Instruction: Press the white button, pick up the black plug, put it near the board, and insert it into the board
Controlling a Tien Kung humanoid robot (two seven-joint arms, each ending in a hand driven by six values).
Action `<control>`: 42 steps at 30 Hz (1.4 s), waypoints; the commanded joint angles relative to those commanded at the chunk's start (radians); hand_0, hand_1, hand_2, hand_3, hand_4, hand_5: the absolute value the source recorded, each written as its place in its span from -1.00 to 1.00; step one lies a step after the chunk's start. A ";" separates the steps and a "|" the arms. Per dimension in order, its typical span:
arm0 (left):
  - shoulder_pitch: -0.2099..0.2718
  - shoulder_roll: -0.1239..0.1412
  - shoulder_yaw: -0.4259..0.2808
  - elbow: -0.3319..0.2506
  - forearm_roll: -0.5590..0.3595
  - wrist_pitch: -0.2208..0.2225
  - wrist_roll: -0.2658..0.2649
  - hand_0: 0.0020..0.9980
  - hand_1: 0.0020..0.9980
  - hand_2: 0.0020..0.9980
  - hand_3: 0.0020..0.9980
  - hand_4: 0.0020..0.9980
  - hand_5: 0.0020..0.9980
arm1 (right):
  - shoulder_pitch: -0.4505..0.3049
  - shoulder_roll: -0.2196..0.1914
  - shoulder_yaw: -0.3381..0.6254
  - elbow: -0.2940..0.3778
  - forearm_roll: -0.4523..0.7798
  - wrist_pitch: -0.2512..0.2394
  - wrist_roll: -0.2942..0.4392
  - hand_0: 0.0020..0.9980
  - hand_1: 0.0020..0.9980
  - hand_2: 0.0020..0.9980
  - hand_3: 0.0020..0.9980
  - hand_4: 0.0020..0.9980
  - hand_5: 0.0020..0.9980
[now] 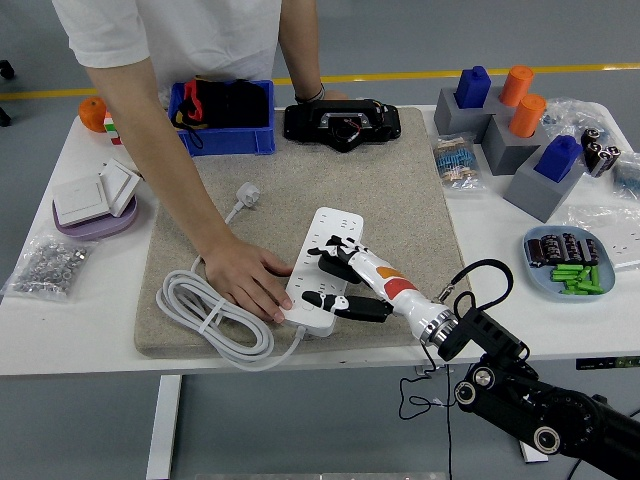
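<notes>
Right hand (345, 275) reaching in from the lower right corner, fingers curled over the black plug (345, 262) on the white power strip (322, 268). Thumb (345, 303) stretched out low toward 9 o'clock, lying along the near end of the strip. Plug tucked under the curled fingers, at 12 o'clock from the thumb, resting on the strip's face; whether seated in a socket, impossible to tell. Strip lying tilted on the beige mat (400, 200). At 9 o'clock of the robot hand, person's hand (245, 280) pressed flat on the strip's left edge, beside the coiled white cable (210, 315).
</notes>
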State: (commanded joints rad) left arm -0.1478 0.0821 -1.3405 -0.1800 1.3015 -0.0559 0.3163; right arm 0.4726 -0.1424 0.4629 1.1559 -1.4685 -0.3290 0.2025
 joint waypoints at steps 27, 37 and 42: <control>0.006 0.001 0.005 0.000 0.002 -0.001 0.002 0.42 0.33 0.17 0.36 0.33 -0.45 | -0.025 -0.014 0.138 0.047 -0.050 -0.005 -0.009 1.00 0.87 0.77 0.70 1.00 0.81; 0.008 0.000 0.004 0.000 0.004 -0.001 0.002 0.42 0.33 0.17 0.37 0.33 -0.45 | -0.080 -0.057 0.163 0.137 -0.057 -0.003 -0.015 1.00 0.86 0.76 0.68 1.00 0.80; 0.006 0.000 0.003 0.000 0.005 -0.001 0.002 0.42 0.33 0.17 0.36 0.33 -0.45 | -0.113 -0.081 0.188 0.172 -0.041 -0.006 -0.013 0.92 0.80 0.71 0.65 1.00 0.80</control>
State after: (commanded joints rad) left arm -0.1418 0.0818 -1.3376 -0.1800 1.3065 -0.0568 0.3182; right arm 0.3596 -0.2232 0.6512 1.3278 -1.5093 -0.3353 0.1899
